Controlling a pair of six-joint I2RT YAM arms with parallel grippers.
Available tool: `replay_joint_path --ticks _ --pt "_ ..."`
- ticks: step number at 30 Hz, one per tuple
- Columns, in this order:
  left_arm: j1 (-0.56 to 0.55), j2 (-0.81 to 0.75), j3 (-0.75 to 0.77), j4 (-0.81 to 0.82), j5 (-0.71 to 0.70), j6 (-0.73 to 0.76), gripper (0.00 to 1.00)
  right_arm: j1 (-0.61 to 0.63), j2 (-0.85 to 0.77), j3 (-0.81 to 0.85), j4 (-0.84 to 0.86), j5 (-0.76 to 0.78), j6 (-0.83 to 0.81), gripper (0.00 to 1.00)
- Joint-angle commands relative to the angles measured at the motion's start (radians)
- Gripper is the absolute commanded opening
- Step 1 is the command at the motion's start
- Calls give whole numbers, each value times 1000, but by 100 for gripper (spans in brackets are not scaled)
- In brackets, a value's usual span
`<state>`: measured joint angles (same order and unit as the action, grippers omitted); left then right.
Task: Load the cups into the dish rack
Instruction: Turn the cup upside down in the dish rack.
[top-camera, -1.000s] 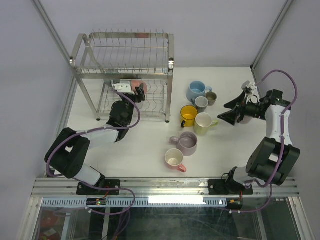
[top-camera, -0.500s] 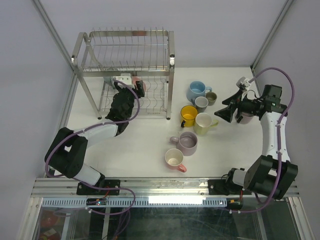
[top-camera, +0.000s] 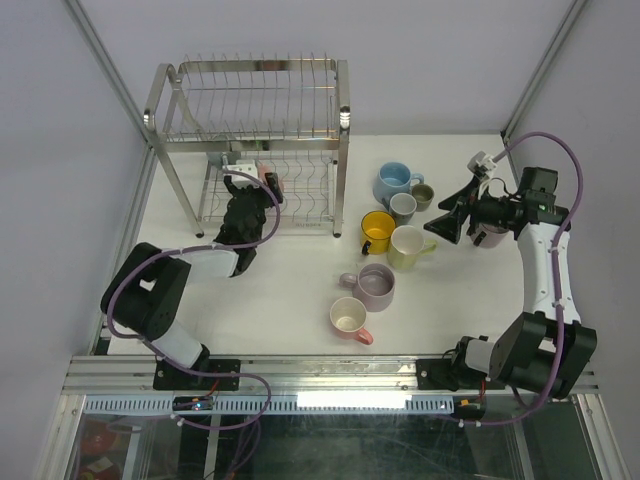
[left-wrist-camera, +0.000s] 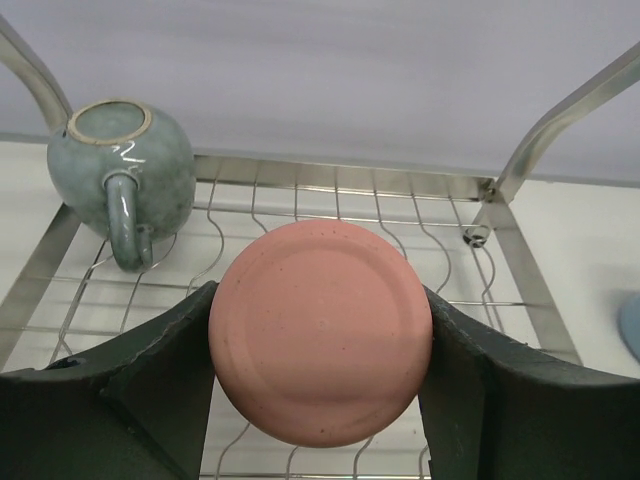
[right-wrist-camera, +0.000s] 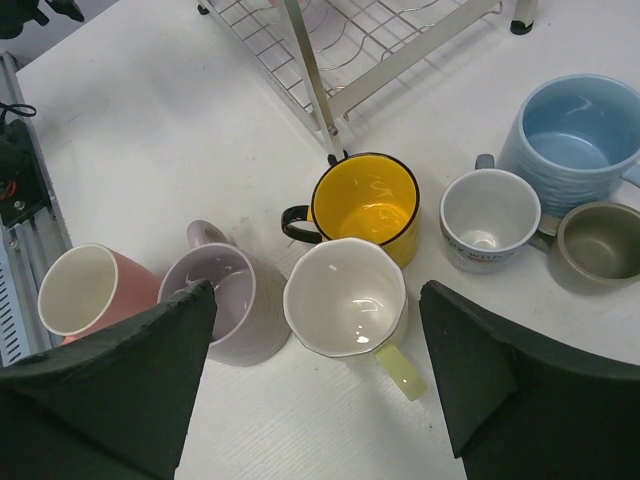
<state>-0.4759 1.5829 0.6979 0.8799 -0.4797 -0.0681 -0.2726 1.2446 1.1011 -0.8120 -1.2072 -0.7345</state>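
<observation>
The chrome dish rack (top-camera: 160, 100) stands at the back left. My left gripper (top-camera: 262, 185) reaches into its lower tier (left-wrist-camera: 350, 190) and is shut on a salmon pink cup (left-wrist-camera: 320, 330), whose base faces the wrist camera. A grey-green cup (left-wrist-camera: 120, 165) sits upside down on the tier's far left. My right gripper (top-camera: 447, 222) is open and empty above the pale green cup (right-wrist-camera: 345, 295). Around that cup on the table stand yellow (right-wrist-camera: 365, 205), lilac (right-wrist-camera: 225, 300), pink (right-wrist-camera: 85, 290), grey (right-wrist-camera: 490, 215), olive (right-wrist-camera: 600, 240) and light blue (right-wrist-camera: 575, 130) cups.
A mauve cup (top-camera: 490, 237) stands partly hidden beside the right arm. White walls and frame posts (top-camera: 530, 90) close in the table (top-camera: 290, 290) on three sides. The rack's upper tier (top-camera: 255, 100) sits above my left gripper.
My left gripper has pushed deeper under the rack's upper tier with the pink cup. My right gripper has barely moved.
</observation>
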Motion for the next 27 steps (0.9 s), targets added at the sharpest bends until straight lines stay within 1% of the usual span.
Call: replay_joint_path --ticks 1,5,10,20,23,25,27 --pt "13 42 -20 198 -47 -16 0 24 -32 4 31 -6 2 86" --pt "30 95 -4 279 -66 -32 0 43 -36 -8 36 4 0 86" --pt "56 151 45 277 -52 -117 0 51 -39 -16 44 12 0 86" --pt "91 215 178 188 -53 -274 0 59 -46 -21 48 15 4 86" --pt "100 231 218 148 -74 -330 0 59 -50 -23 47 12 5 86" --pt "100 242 248 95 -106 -358 0 59 -52 -23 48 14 6 86" --pt "102 253 268 75 -136 -379 0 60 -53 -23 48 12 6 86"
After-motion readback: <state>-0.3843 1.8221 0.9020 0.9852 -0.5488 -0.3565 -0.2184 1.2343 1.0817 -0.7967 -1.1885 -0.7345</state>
